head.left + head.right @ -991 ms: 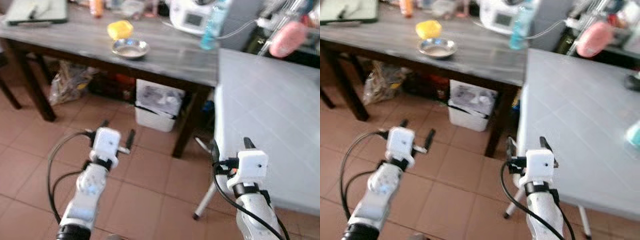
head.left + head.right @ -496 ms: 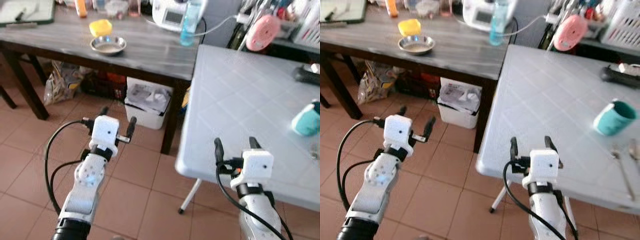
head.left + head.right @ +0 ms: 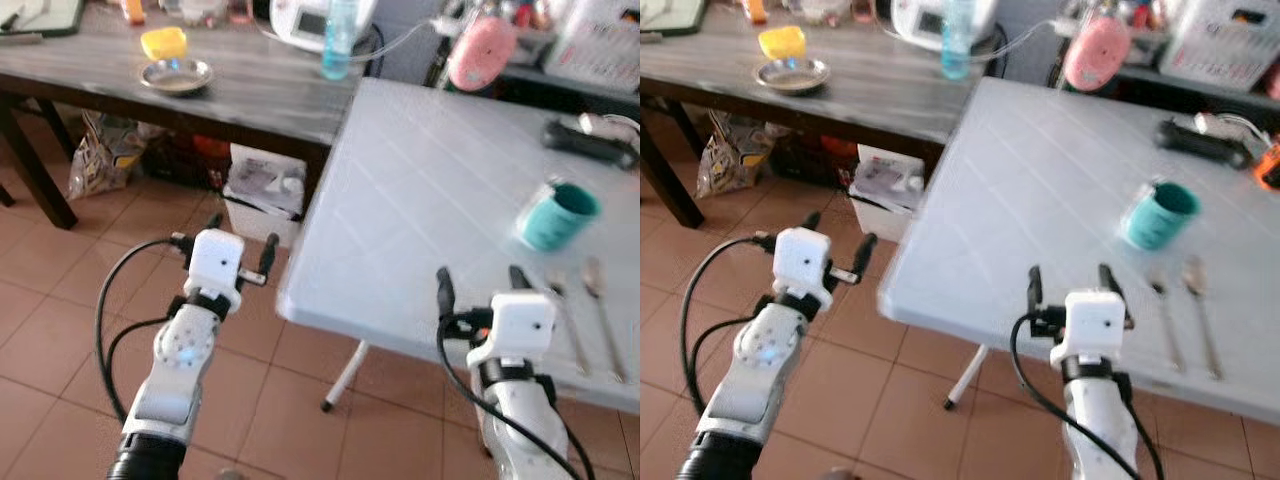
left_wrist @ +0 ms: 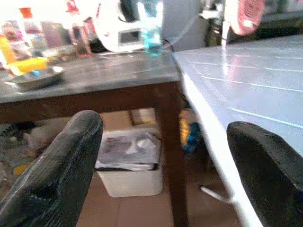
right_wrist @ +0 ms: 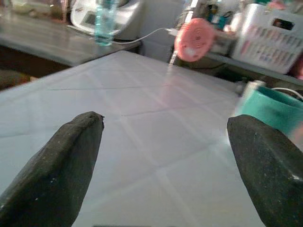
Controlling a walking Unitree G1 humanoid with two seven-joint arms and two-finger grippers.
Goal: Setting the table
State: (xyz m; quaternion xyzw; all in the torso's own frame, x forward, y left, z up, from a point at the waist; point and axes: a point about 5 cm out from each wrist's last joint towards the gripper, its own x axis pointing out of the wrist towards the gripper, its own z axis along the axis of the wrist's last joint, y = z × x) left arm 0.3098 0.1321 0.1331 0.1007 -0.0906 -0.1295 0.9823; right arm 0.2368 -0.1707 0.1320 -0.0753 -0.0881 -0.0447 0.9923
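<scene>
Left eye view, centre to right of frame: a white table (image 3: 420,190) with a grid-patterned top. On it, toward the right, stood a teal cup (image 3: 556,214), tilted or blurred; its contents could not be made out. Just below and right of the cup lay two pieces of cutlery (image 3: 585,315), side by side and apart from the cup. A dark elongated object (image 3: 588,143) lay near the table's far right edge, type unclear.

Upper left of frame: a dark wooden table (image 3: 230,85). On it sat a shallow metal bowl (image 3: 176,75), contents unclear, with a yellow object (image 3: 163,42) just behind it. Further right stood a translucent blue bottle (image 3: 338,40) beside a white appliance (image 3: 300,18).

Beneath the wooden table: a white bin (image 3: 262,192) lined with a bag, and a plastic bag (image 3: 104,153) on the tiled floor.

Upper right: a pink round object (image 3: 480,53) behind the white table, and in the right eye view a white basket (image 3: 1225,45).

Left gripper (image 3: 240,252): lower left of frame, over the floor, fingers spread wide, holding nothing.

Right gripper (image 3: 478,285): lower right, at the near edge of the white table, fingers likewise parted and empty, well short of the cup.
</scene>
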